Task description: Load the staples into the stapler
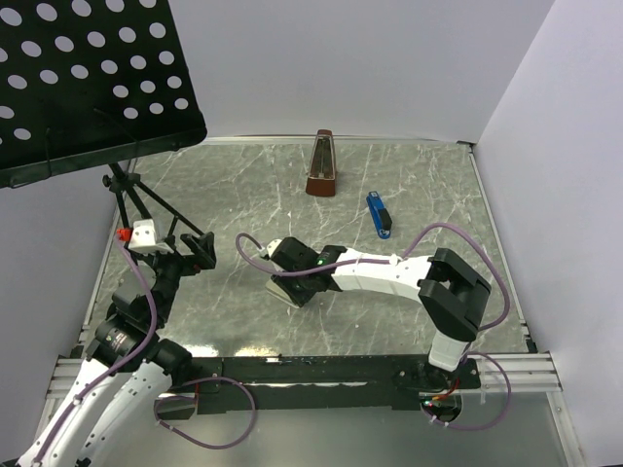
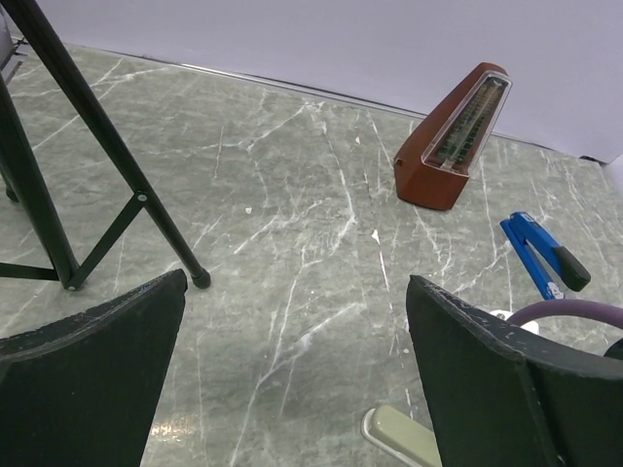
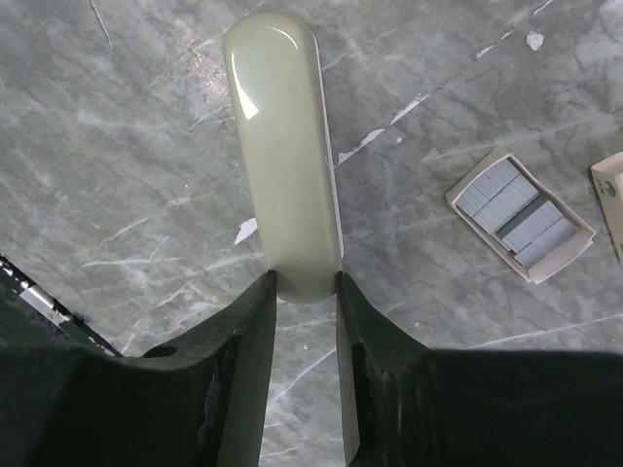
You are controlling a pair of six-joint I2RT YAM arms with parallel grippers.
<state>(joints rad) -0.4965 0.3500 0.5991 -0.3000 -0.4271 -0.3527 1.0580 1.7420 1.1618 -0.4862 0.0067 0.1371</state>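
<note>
The pale green stapler (image 3: 282,136) lies on the marble table, and my right gripper (image 3: 307,282) is shut on its near end, one finger on each side. In the top view the right gripper (image 1: 292,275) sits over the stapler (image 1: 283,290) at the table's middle. The staples (image 3: 521,214) lie to the right of the stapler in a small open cardboard box, with grey strips showing inside. My left gripper (image 2: 297,292) is open and empty above the table; the stapler's tip (image 2: 399,433) shows by its right finger. In the top view the left gripper (image 1: 195,253) hangs left of the stapler.
A blue stapler (image 1: 379,215) lies at the back right and also shows in the left wrist view (image 2: 540,255). A brown metronome (image 1: 322,165) stands at the back middle. A black music stand (image 1: 88,78) fills the back left, with its legs (image 2: 97,146) on the table.
</note>
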